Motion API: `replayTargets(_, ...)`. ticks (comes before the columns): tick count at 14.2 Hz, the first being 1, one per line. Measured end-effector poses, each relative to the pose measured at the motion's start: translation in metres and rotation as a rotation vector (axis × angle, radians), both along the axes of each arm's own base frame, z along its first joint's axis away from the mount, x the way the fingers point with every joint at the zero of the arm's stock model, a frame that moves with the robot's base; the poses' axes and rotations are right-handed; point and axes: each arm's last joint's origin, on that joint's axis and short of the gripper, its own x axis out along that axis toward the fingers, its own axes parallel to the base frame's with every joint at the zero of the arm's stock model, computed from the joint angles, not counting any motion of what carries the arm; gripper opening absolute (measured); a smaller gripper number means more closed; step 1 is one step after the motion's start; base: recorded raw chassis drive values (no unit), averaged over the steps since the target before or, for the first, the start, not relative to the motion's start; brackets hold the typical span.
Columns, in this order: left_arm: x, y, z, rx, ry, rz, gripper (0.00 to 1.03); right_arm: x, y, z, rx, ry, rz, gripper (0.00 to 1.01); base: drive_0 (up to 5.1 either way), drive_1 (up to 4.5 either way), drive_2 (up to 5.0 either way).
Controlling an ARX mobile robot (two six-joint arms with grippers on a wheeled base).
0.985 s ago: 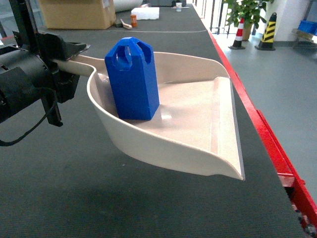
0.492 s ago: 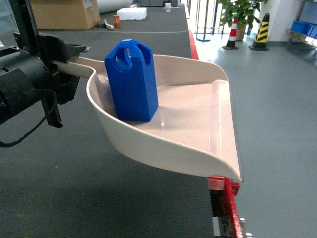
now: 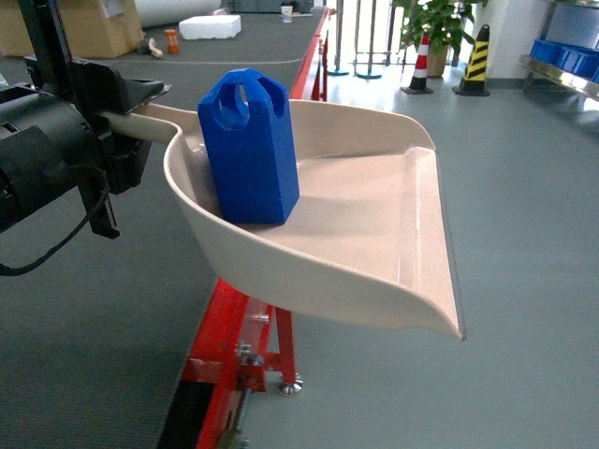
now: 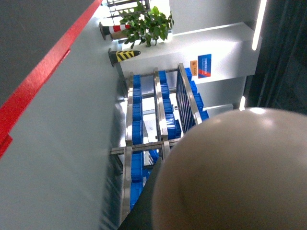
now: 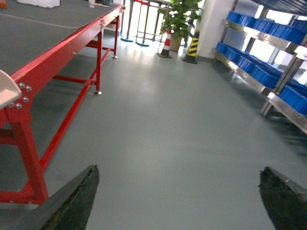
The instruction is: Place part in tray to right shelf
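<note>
Held aloft in the head view: a large beige, glossy plastic dustpan-shaped tray (image 3: 374, 234), smooth and curved along its raised rim, flattening to a thin front lip at the right. Standing upright inside, against the deep rear curve near the handle: a bright blue plastic part (image 3: 249, 150), tall and boxy, matte-sided, with a bevelled top pierced by two rounded loop cut-outs. Faintly mirrored in the tray's shiny floor beside it.

At the left, clamped around the tray's narrow beige handle: the black left gripper (image 3: 126, 105), blocky and matte, with a thin black cable looping beneath the arm body. Clenched on the handle, by the look of the head view.

Below the tray: a red-painted metal table frame (image 3: 229, 346) with bolted joints and a small round foot, edging a dark grey, fine-textured belt surface (image 3: 84, 327). Beyond it, smooth grey floor (image 3: 524, 187).

From the left wrist camera: mostly the rounded beige underside of the tray (image 4: 240, 177), blurred and close. Past it, well apart, a stainless-steel shelf rack (image 4: 158, 120) with flat rails, filled with rectangular blue crates (image 4: 136, 103).

From the right wrist camera: two dark, rough-edged fingertips (image 5: 72, 201) of the right gripper (image 5: 177, 201) at the bottom corners, spread wide with nothing between them, over bare floor. Same steel rack with blue crates along the right edge (image 5: 254, 52).
</note>
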Motion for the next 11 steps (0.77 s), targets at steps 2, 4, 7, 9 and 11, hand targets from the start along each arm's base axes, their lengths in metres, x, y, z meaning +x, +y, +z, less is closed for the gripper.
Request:
replayTargets(2,0.0,0.0,0.0,0.0,0.0,-0.001,0.12,-0.0001,0.0,0.0002,0.0,-0.002,0.0,0.98,4.9,-1.0,-3.5)
replayTargets(4,0.0,0.0001,0.0,0.0,0.0,0.002,0.12,0.0,0.0,0.0,0.0,0.0,0.0,0.98,4.9,-1.2,-3.5)
replayTargets(7,0.0,0.0,0.0001,0.0,-0.001,0.001,0.12,0.0,0.0,0.0001,0.0,-0.001,0.0,0.98,4.9,-2.13,-2.8)
replayTargets(9,0.0001,0.0,-0.001,0.002,0.008,-0.001,0.12,0.0,0.0,0.0001,0.0,-0.001,0.0,0.98,4.9,-2.51,-2.5)
replayTargets(11,-0.0001,0.0001,0.0006,-0.001,-0.005,0.0,0.12,-0.0001,0.0,0.0002,0.0,-0.002,0.0,0.98,4.9,-2.56,-2.6)
